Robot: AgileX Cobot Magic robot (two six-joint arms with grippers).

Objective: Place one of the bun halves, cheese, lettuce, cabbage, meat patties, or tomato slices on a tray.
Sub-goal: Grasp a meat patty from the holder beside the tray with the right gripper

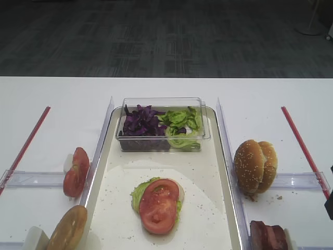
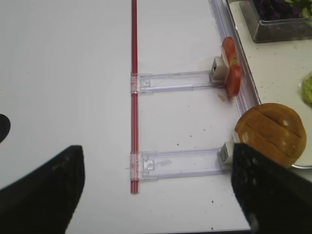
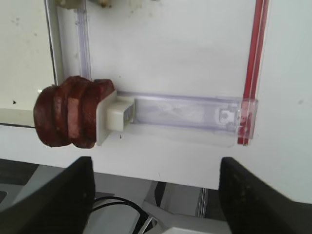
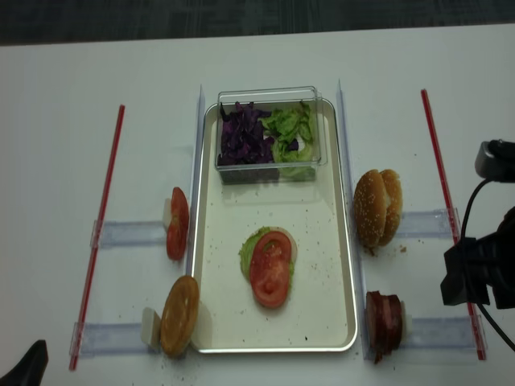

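Note:
The cream tray (image 4: 344,241) holds two tomato slices (image 1: 158,204) on lettuce (image 1: 139,190). More tomato slices (image 2: 231,68) and a plain bun half (image 2: 270,134) stand in holders left of the tray. Sesame bun halves (image 1: 255,165) and meat patties (image 3: 68,117) stand to its right. Cabbage (image 1: 140,122) and lettuce (image 1: 182,124) fill a clear box. Cheese is out of view. My left gripper (image 2: 156,195) hovers open and empty near the front table edge, well to the left of the plain bun. My right gripper (image 3: 156,195) is open and empty, with the patties up-left of it.
The clear box (image 4: 269,95) sits at the tray's far end. Clear rail holders (image 3: 180,112) and red strips (image 2: 134,97) lie on the white table on both sides. The table's front edge (image 3: 161,178) runs just under the right gripper.

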